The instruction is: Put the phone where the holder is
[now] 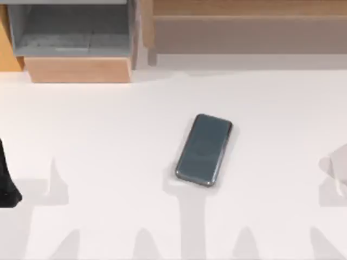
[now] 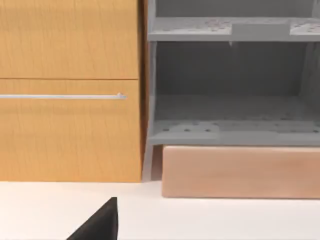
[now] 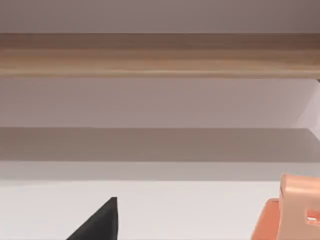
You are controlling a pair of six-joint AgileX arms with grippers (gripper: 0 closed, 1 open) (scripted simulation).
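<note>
The phone [image 1: 204, 150], dark blue-grey and glossy, lies flat near the middle of the white table [image 1: 108, 135], its long side running slightly slantwise. In the right wrist view the orange holder [image 3: 292, 212] stands on the table at the picture's edge, partly cut off. My left gripper [image 1: 6, 181] sits at the table's left edge, far from the phone; a black part of it [image 2: 100, 225] shows in the left wrist view. A black part of my right gripper [image 3: 100, 225] shows in the right wrist view, some way from the holder.
At the back left stands a grey open shelf unit [image 1: 70, 30] on a pale wooden base [image 1: 78, 69], beside an orange wooden cabinet [image 2: 70, 90] with a metal handle. A long wooden ledge [image 1: 249, 27] runs along the back right.
</note>
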